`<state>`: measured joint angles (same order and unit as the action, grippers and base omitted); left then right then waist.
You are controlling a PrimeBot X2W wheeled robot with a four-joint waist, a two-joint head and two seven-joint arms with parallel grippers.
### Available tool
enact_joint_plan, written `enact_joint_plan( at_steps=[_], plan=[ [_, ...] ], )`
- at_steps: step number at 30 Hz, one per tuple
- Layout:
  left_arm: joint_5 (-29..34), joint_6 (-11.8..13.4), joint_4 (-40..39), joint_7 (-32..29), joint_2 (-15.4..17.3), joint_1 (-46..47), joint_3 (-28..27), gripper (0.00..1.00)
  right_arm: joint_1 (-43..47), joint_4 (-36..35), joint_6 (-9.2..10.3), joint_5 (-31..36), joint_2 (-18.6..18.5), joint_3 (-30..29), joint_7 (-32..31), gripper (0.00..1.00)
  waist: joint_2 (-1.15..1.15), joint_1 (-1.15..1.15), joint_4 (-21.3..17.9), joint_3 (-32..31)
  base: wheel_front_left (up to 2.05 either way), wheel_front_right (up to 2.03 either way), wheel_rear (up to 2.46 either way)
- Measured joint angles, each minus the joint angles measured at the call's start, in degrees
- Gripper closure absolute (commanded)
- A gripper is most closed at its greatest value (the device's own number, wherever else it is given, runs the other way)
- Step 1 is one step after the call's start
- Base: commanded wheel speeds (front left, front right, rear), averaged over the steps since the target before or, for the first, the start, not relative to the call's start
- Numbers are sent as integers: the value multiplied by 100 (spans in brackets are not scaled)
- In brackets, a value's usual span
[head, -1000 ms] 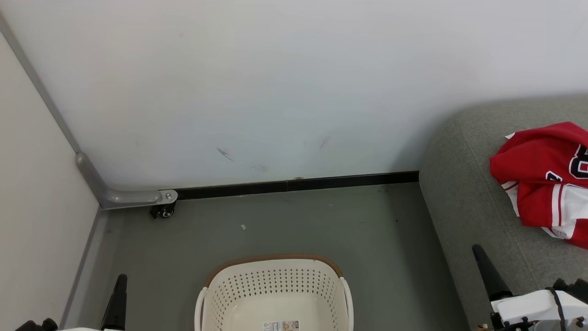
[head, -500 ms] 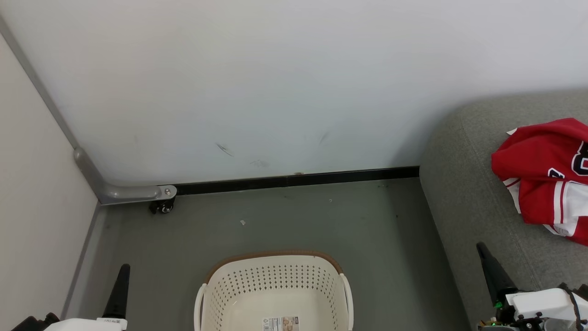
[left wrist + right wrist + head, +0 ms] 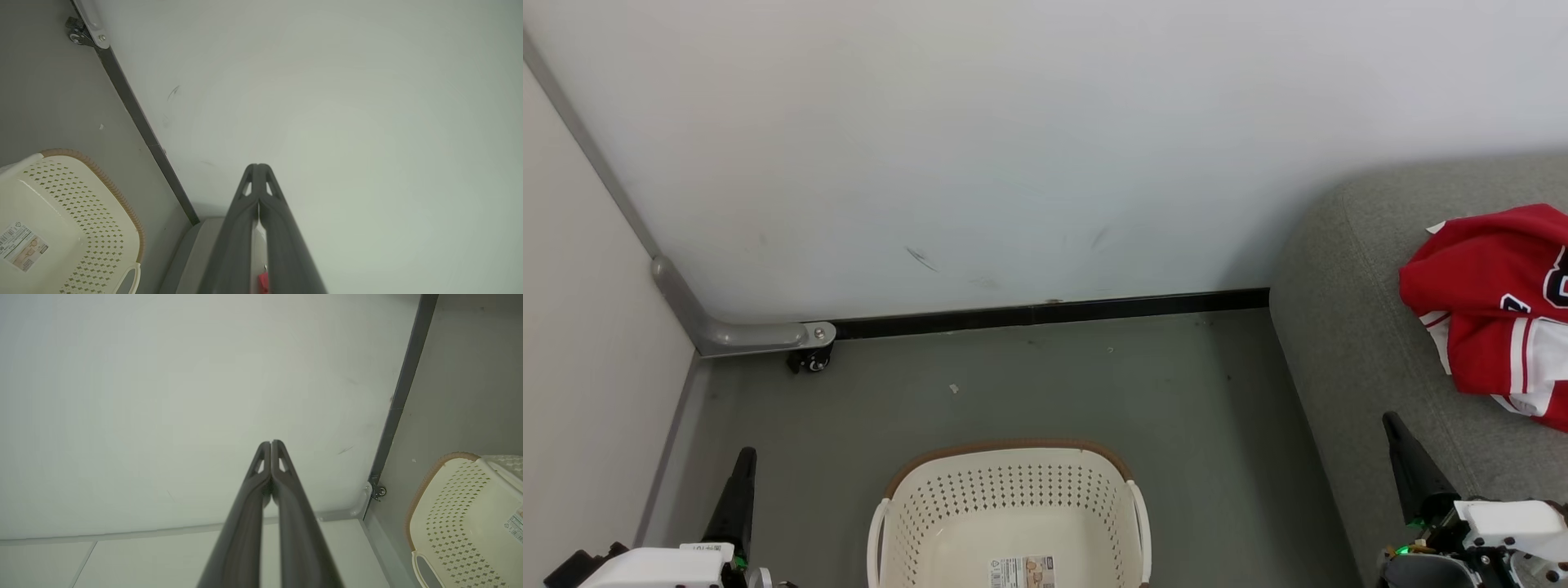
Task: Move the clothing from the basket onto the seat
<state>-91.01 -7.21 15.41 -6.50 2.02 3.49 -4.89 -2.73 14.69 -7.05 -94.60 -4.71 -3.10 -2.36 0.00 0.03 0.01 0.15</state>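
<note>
Head view, clothing on seat — near R fingers, untouched, R and L fingers together.

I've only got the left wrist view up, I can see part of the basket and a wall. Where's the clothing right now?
Observer: In the head view the clothing lies bunched on the seat, off to the right.
Operator: Okay, and what's the right gripper doing?
Observer: Its wrist view shows the right gripper shut with nothing between the fingers, pointing at the wall.
Operator: Is the basket empty then?
Observer: The head view takes in the basket from side to side at its far end: bare floor with a label and no clothing. Its near end is cut off.
</note>
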Motion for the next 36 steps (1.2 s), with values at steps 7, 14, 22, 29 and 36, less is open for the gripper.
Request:
enact_joint_plan(
  at_steps=[7, 14, 22, 29, 36],
  plan=[
    [-36, 0, 12, 0, -5, 26, -1, 100, -12, 19, -1, -70, -9, -3, -1, 100, 0, 0, 0, 0, 0, 0, 0],
    [-36, 0, 12, 0, -5, 30, -1, 100, -13, 24, -1, -70, -11, -5, -1, 100, 0, 0, 0, 1, 0, 0, 0],
    [-36, 0, 12, 0, -7, 31, -1, 100, -14, 30, -1, -70, -12, -10, -41, 100, 0, -1, 0, 1, 0, 0, 0],
    [-36, 0, 12, 0, -7, 32, -1, 100, -14, 32, -1, -70, -12, -12, -42, 100, 0, -1, -1, 1, 0, 0, 0],
    [-36, 0, 12, 1, -7, 32, 0, 100, -15, 34, -1, -70, -12, -19, -42, 100, 0, -1, -1, 2, 0, 0, 0]
  ],
)
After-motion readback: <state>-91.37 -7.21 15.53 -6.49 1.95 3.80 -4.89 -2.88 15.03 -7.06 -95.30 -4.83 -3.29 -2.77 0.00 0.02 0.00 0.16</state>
